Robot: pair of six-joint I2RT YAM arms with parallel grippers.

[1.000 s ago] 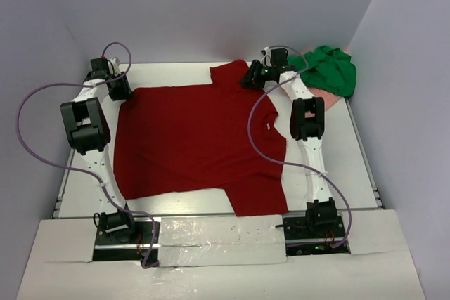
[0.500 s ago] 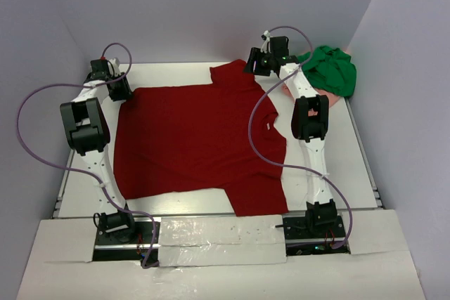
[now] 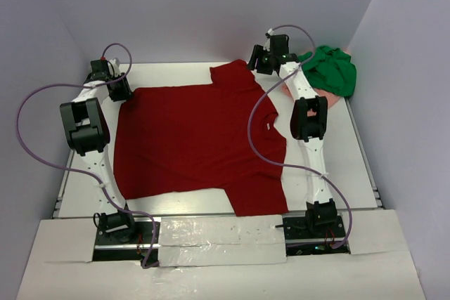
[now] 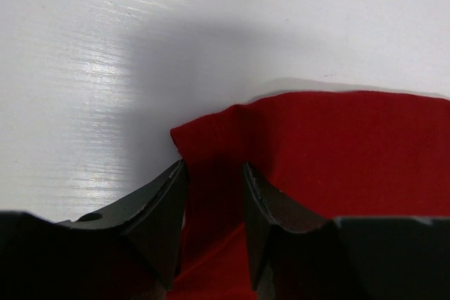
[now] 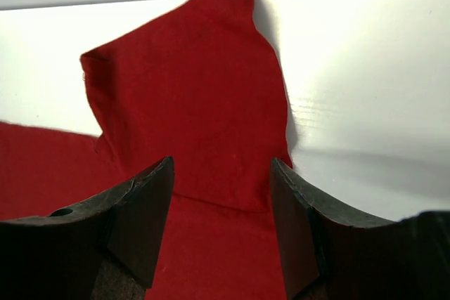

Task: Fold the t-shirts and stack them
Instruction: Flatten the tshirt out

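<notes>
Plainly, little of the job was done at this moment: the dark red t-shirt (image 3: 197, 138) lay spread flat and open on the table (image 3: 337, 166), with both sleeves out and no fold showing anywhere in it. The left gripper (image 3: 121, 89) sat low at the shirt's far hem corner. Its jaws stood partly apart on either side of that slightly puckered corner, and a gap showed between them, so as far as the wrist view showed it was not pinching the cloth. The right gripper (image 3: 261, 57) hung just beyond the shirt's far sleeve (image 5: 190, 82), jaws spread wide and empty, with the sleeve lying flat below and ahead of them. Off the shirt's collar side, toward the far corner, the green t-shirt (image 3: 330, 68) lay crumpled in a heap, with an edge of the pale pink t-shirt (image 3: 329, 98) peeking out beneath it; neither looked folded. By my reading the red shirt was laid out ready for its first fold, so every fold on all three shirts, and the stacking, was yet to do.
</notes>
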